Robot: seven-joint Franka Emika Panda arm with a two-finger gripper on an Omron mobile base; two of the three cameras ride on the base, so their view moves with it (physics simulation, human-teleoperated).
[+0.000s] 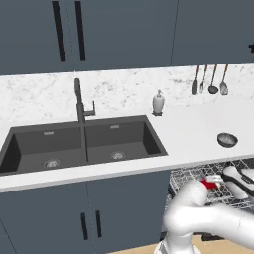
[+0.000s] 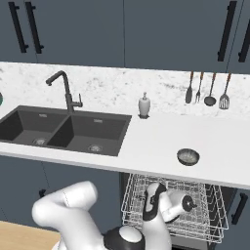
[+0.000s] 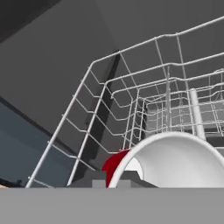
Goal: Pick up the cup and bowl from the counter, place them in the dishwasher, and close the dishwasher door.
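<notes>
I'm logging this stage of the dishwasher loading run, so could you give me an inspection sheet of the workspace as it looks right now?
Surface: counter, white speckled, with a dark double sink and faucet.
Job's things: bowl sits on the counter right of the sink; cup, white with a red part, is at the gripper over the dishwasher rack, which is pulled out; the dishwasher door cannot be made out.
Clutter: soap dispenser by the backsplash.
Grippers: gripper low over the rack; fingers closed on the cup.
Cables: nothing seen.
Surroundings: four utensils hang on the wall; blue-grey cabinets above and below.
</notes>
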